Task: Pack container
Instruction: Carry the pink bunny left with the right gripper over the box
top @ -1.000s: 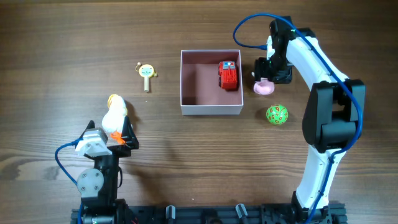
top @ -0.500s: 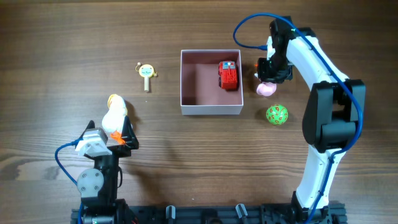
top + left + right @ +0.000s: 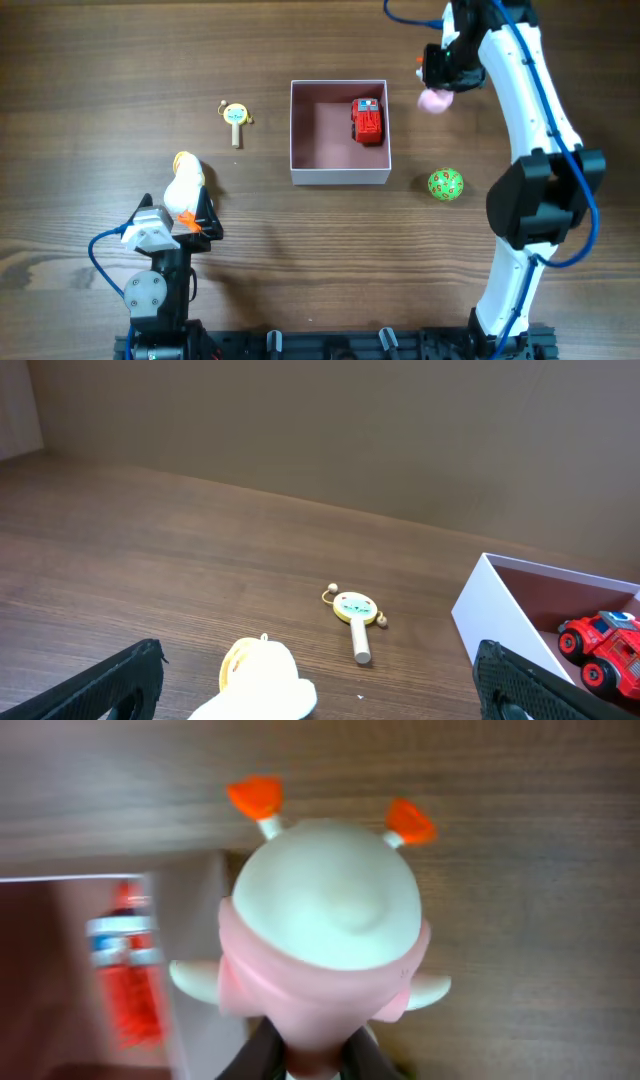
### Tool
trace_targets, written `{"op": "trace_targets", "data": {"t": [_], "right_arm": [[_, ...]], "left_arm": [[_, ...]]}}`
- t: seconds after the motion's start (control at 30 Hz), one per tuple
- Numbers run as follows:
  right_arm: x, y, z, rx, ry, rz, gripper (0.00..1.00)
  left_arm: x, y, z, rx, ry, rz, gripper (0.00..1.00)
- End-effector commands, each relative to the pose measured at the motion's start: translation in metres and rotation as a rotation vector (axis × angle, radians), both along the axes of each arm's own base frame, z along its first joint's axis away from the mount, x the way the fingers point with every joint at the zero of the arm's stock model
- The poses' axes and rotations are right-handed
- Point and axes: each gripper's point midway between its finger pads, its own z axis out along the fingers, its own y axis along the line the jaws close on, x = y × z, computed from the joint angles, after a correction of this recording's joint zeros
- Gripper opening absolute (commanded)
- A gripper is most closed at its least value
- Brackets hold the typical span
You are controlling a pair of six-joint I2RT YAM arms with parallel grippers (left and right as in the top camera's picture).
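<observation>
Brown wood grain runs across the tabletop [image 3: 120, 60] in the overhead view, and the container [image 3: 325, 140] sits near its middle, white-walled and dusty pink inside. A red truck [image 3: 368, 121] lies in it, up against the wall at 2 o'clock. Outside, at 2 o'clock from the container, the right gripper [image 3: 440, 82] is clamped on a pink toy [image 3: 435, 100], which sits just beyond the container's corner. A green ball [image 3: 446, 185] rests at 4 o'clock from the container, well apart from the toy. At 9 o'clock lies a small rattle [image 3: 236, 117], and at 8 o'clock a white and yellow duck [image 3: 185, 182]. The left gripper [image 3: 192, 212] sits just at the duck's 6 o'clock end, its fingers spread apart and holding nothing.

From the left wrist, both dark fingers stand wide at the frame's bottom corners. The duck's white body shows low between them; I cannot tell whether it touches either. The rattle lies further out at 12 o'clock, and the container's near corner with the truck shows at 3 o'clock.

From the right wrist, the toy fills the frame: a cream dome, a pink band, two orange-tipped stalks at 12 o'clock. The fingers pinch its base at 6 o'clock. The container and truck blur at 9 o'clock.
</observation>
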Motion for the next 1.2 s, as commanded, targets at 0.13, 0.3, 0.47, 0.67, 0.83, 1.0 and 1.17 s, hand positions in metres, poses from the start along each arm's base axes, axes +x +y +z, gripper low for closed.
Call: {"op": "trace_targets", "data": {"t": [0.13,0.3,0.47,0.67,0.83,1.0,1.17], "right_arm": [[-0.021,0.097,0.057,0.234,-0.066,0.05,0.12],[-0.036,0.15,0.06,0.265,-0.068,0.114,0.13],[-0.045,0.196,0.065,0.261,-0.121,0.174,0.14],[-0.04,0.195,0.057,0.06,-0.218,0.119,0.15],[-0.036,0.193,0.037,0.013,-0.194,0.082,0.15],[-0.041,0.204,0.014,0.033,-0.124,0.104,0.15],[-0.045,0.211,-0.002,0.03,-0.087,0.069,0.16]], "left_arm": [[0.0,0.0,-0.001,0.021,-0.001,0.003,1.0],[0.0,0.0,-0.001,0.021,-0.001,0.003,1.0],[0.0,0.0,-0.001,0.021,-0.001,0.003,1.0],[0.0,0.0,-0.001,0.021,-0.001,0.003,1.0],[0.0,0.0,-0.001,0.021,-0.001,0.003,1.0],[0.0,0.0,-0.001,0.021,-0.001,0.003,1.0],[0.0,0.0,-0.001,0.021,-0.001,0.003,1.0]]}}
